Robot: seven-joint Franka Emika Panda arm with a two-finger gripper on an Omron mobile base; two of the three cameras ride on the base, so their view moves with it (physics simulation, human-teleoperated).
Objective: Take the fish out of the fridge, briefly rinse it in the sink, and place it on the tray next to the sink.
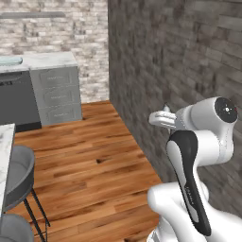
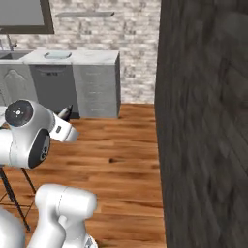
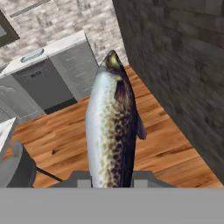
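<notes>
Wood-plank floor [image 1: 90,156]; dark brick wall [image 2: 203,121] close on the right; pale counter [image 2: 72,57] with grey cabinets along the far wall, tray [image 2: 58,55] on top, probably beside the sink [image 2: 12,55], which is cut off at the frame edge. Fish [image 3: 111,127] stands up between the 2 fingertips. Gripper [image 3: 111,178] narrowly closed, clamping the fish's lower end.

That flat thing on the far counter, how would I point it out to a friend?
Find the pale stone counter along the light brick back wall, beside the sink faucet. On it, above the dark dishwasher, lies the tray. It is shallow, pale blue-grey, with rounded corners.
</notes>
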